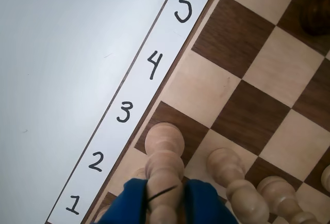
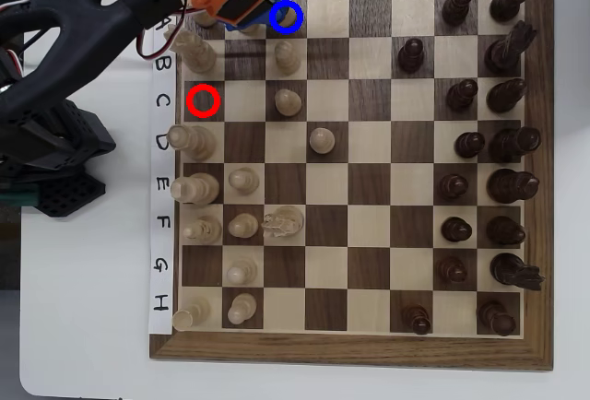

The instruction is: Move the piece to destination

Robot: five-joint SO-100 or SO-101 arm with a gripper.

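The chessboard (image 2: 350, 349) lies flat on the white worktop (image 2: 83, 308), bordered by paper strips of handwritten letters and numbers. Counted in the overhead view, sixteen dark pieces (image 2: 470, 145) crowd the board's right side. About fourteen light ones show on the left, though the arm covers the far-left corner and may hide more; among them is one horse-head knight (image 2: 282, 223).

The black arm (image 2: 83, 13) reaches in from the left along the far edge, its orange wrist block over the far-left squares. In the wrist view the blue jaws (image 1: 165, 198) pinch the piece (image 1: 165, 154), a slender light one with a small rounded head, near its top. Its base is on the dark edge square beside the handwritten 3. Two more light pieces (image 1: 232, 175) stand just right of it.

The destination (image 2: 286, 17), a dark square ringed in blue, sits just right of the wrist block. A red ring (image 2: 203, 100) marks another dark square nearer, in row C.
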